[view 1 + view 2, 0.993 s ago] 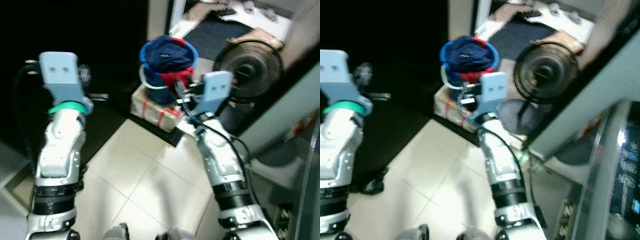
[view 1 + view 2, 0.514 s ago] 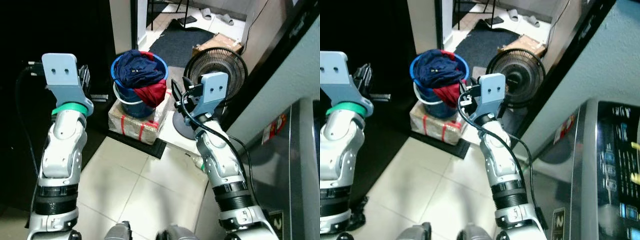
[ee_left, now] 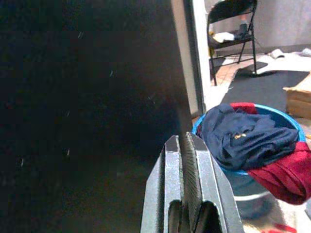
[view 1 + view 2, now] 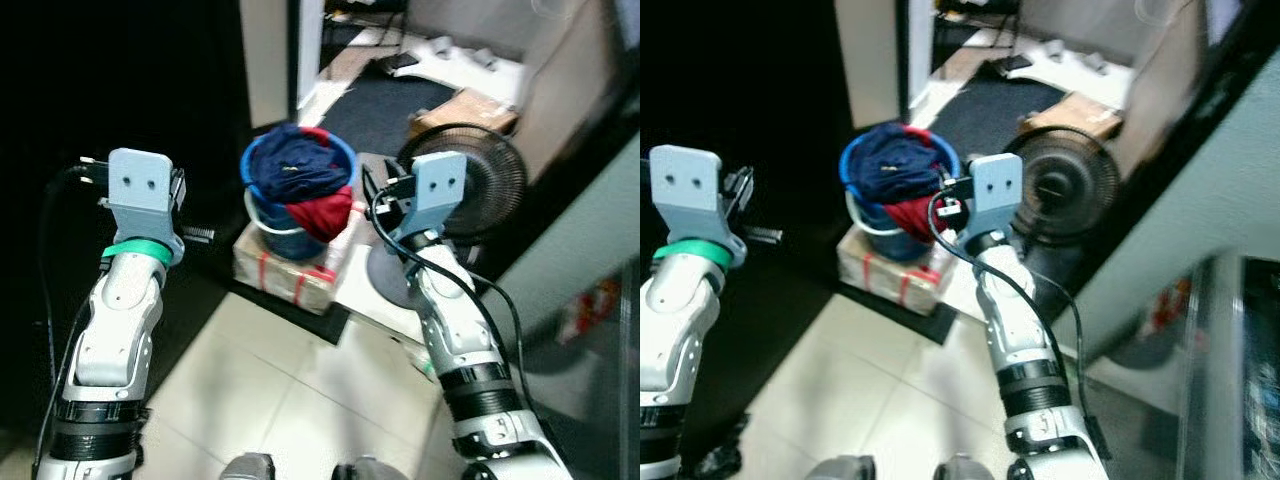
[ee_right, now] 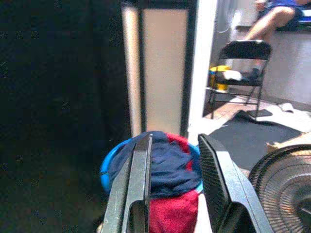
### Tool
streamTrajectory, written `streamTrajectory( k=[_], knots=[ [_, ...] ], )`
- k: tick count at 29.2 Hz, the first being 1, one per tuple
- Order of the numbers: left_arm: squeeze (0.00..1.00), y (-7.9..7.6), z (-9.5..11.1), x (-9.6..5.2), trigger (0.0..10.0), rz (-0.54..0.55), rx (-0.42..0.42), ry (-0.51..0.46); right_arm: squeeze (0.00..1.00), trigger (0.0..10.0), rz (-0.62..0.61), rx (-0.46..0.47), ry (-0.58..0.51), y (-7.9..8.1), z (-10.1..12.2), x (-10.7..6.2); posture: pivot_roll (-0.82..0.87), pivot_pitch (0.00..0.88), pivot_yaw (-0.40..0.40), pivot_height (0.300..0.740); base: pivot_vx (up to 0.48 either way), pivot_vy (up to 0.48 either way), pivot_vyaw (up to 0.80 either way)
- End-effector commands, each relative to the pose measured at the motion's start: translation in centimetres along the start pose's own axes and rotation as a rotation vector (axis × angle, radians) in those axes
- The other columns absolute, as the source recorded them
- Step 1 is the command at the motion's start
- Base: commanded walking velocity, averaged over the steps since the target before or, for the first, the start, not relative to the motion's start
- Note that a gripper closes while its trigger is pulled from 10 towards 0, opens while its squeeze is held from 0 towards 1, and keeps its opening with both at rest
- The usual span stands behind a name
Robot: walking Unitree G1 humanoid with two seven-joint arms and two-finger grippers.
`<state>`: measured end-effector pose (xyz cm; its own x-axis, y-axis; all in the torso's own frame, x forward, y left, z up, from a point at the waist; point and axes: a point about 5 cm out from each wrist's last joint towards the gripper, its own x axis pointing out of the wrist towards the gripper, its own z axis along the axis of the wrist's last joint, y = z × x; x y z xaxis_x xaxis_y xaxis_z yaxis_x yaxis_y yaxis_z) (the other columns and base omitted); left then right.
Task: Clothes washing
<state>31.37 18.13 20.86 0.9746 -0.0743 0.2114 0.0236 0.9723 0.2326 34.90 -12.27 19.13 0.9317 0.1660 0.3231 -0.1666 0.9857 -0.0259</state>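
Blue bucket [image 4: 297, 200] on box [image 4: 291, 271] (fan [image 4: 478, 178] beside), beyond closed left gripper [image 3: 187, 160], parted right gripper [image 5: 177, 160].

Black fan [image 4: 470, 170] on floor, folding chair [image 5: 245, 65] behind w/ person's leg [image 5: 272, 17] above; dark mat [image 4: 385, 100].

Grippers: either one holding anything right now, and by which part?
Nothing is held. The left gripper has its fingers shut on nothing; the right gripper is open, short of the blue bucket of clothes.
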Motion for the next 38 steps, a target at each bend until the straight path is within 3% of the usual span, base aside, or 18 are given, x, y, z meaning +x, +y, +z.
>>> streamTrajectory(
  k=[1,6,16,20,27,38],
  knots=[
    [0.0,-1.5,0.1,0.6,10.0,-0.096,0.02,-0.008,0.0,10.0,-0.056,-0.027,0.007,-0.8,-0.4,-0.5,0.01,0.0,0.127,0.74,0.439,0.0,0.0],
    [0.0,-2.4,0.2,1.1,10.0,-0.18,0.036,-0.02,0.0,10.0,-0.088,-0.037,0.02,-0.8,-0.9,-1.0,0.0,0.0,0.155,0.74,0.436,0.0,0.0],
    [0.0,-3.1,-0.1,1.6,10.0,-0.228,0.009,-0.014,0.0,10.0,-0.091,-0.048,0.024,-1.0,-1.1,-1.1,-0.04,0.0,0.159,0.74,0.435,0.0,0.0],
    [0.0,-3.5,-0.1,1.8,10.0,-0.257,0.008,-0.022,0.0,10.0,-0.074,-0.011,0.015,-1.0,-1.0,-1.4,-0.04,0.0,0.15,0.74,0.435,0.0,0.0],
    [0.0,-3.0,-0.1,2.2,10.0,-0.191,-0.037,-0.022,0.0,10.0,0.005,0.029,0.009,0.5,-0.9,-1.3,-0.02,0.0,0.112,0.74,0.435,0.0,0.0],
    [0.0,-3.0,-0.2,2.2,10.0,-0.127,-0.071,-0.034,0.0,10.0,0.047,-0.017,0.003,0.2,-0.2,0.1,-0.02,0.0,0.036,0.74,0.435,0.0,0.0]
  ],
)
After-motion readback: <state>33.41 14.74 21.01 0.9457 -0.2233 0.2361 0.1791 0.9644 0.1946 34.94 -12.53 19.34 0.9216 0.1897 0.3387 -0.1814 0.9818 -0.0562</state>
